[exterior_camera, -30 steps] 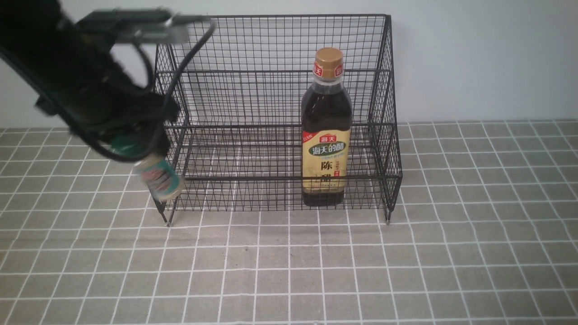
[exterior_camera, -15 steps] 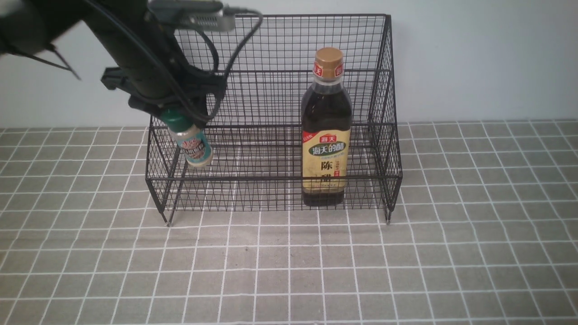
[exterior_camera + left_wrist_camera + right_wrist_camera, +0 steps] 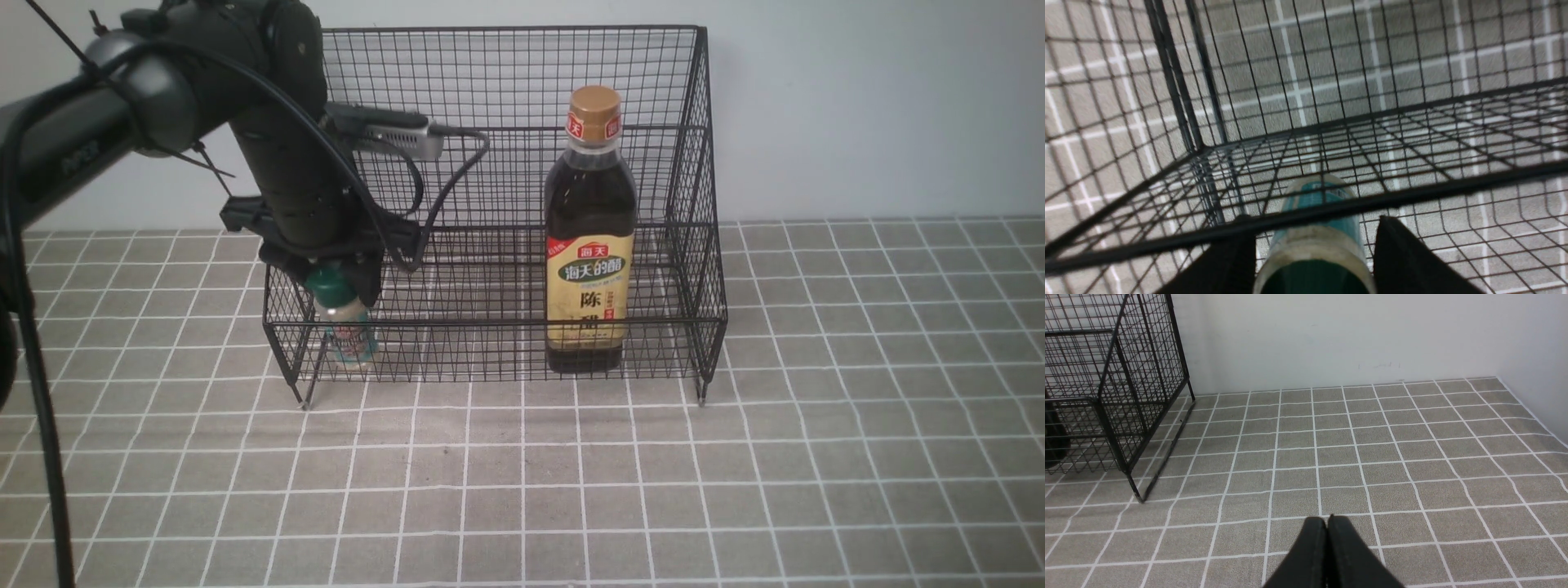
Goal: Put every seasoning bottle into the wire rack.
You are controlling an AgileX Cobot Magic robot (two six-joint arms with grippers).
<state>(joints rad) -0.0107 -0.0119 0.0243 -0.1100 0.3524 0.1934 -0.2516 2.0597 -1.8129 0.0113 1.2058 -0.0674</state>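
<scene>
At the front-left corner of the wire rack [image 3: 506, 82], your left gripper [image 3: 339, 282] clasps the shaker jar [image 3: 347, 327]; seat it upright, then let go. Your right gripper [image 3: 1327, 547] is closed, empty.

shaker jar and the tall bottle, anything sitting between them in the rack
Nothing: in the front view the rack floor between the shaker jar and the tall bottle is bare mesh.

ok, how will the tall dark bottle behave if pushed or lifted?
Probably heavy: the dark bottle looks full almost to the neck. Tall on a narrow base, so a push near its gold cap could tip it, though the wire rack walls may catch it. Smooth sides, possibly slippery.
</scene>
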